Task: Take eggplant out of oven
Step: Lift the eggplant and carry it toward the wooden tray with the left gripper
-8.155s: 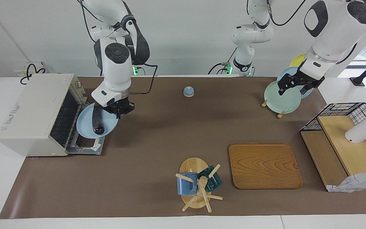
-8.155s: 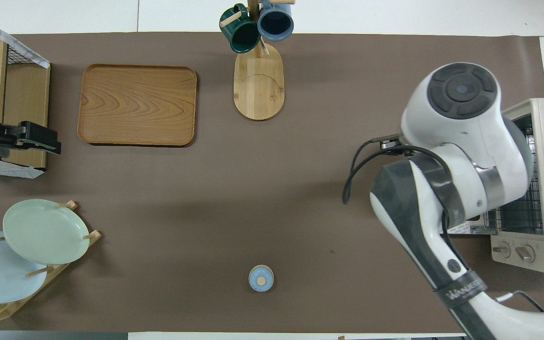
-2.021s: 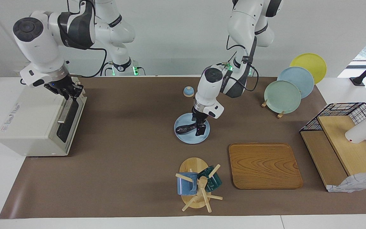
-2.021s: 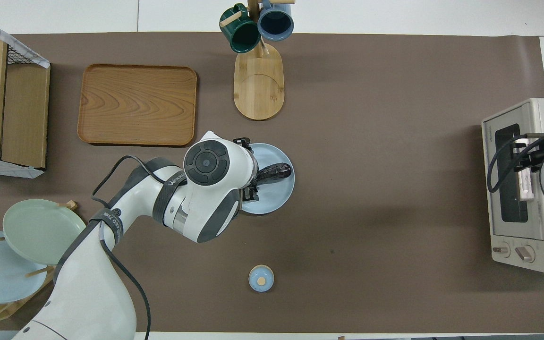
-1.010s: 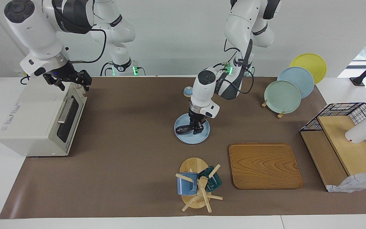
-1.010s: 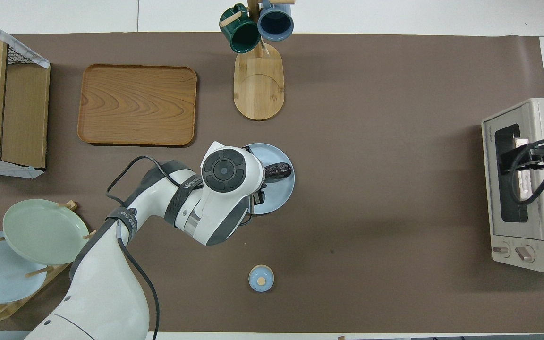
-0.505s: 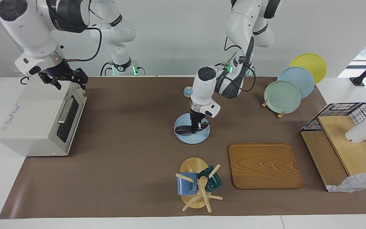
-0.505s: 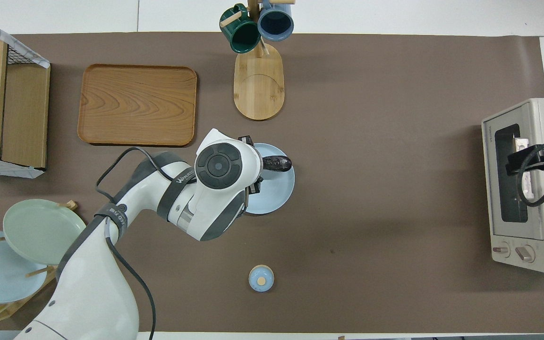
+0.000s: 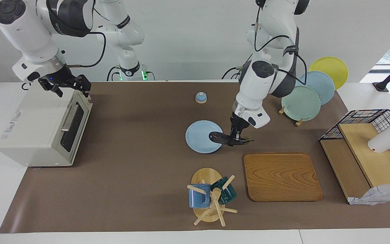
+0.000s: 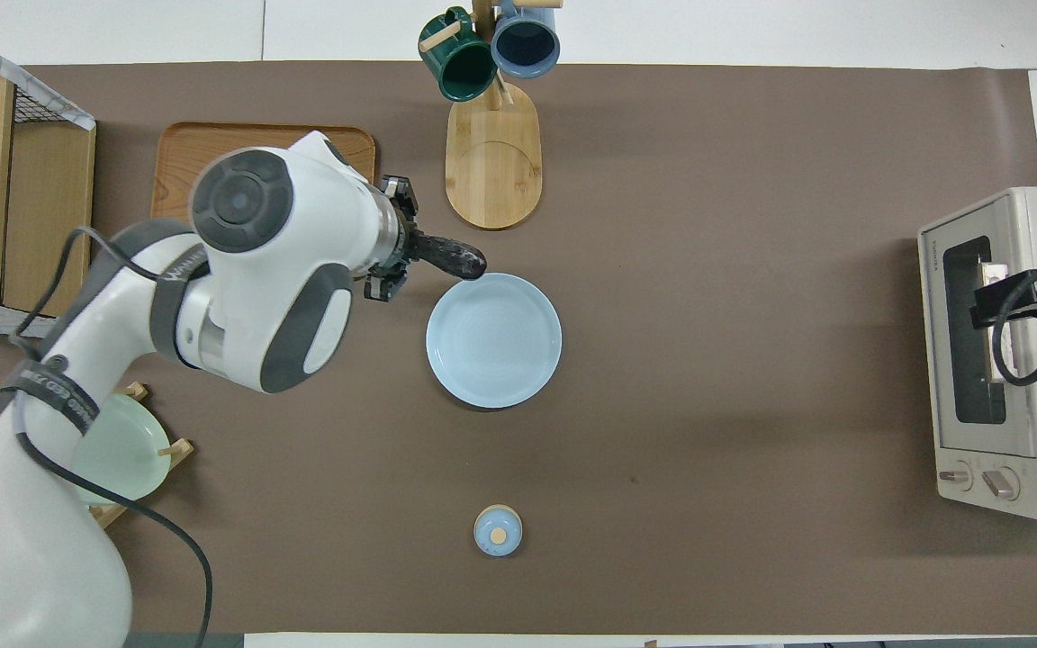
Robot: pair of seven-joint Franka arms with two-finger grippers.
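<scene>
The dark purple eggplant [image 9: 219, 137] hangs level in my left gripper [image 9: 236, 139], which is shut on its stem end. It is in the air over the edge of an empty light blue plate [image 9: 198, 137], between the plate and the wooden tray. In the overhead view the eggplant [image 10: 451, 255] sticks out from the left gripper [image 10: 392, 250] above the plate [image 10: 493, 340]. The cream-white oven [image 9: 36, 125] stands at the right arm's end of the table with its door shut. My right gripper [image 9: 69, 85] is open above the oven's top front edge, and it also shows in the overhead view [image 10: 1027, 292].
A wooden tray [image 9: 281, 176] lies beside the plate toward the left arm's end. A mug tree [image 9: 210, 196] with two mugs stands farther from the robots. A small blue bell [image 9: 200, 97], a rack of plates [image 9: 301, 103] and a wire shelf [image 9: 367, 149] are also there.
My left gripper has lifted the eggplant off the blue plate and carried it toward the wooden tray. My right gripper has risen and moved above the shut oven, and is now open.
</scene>
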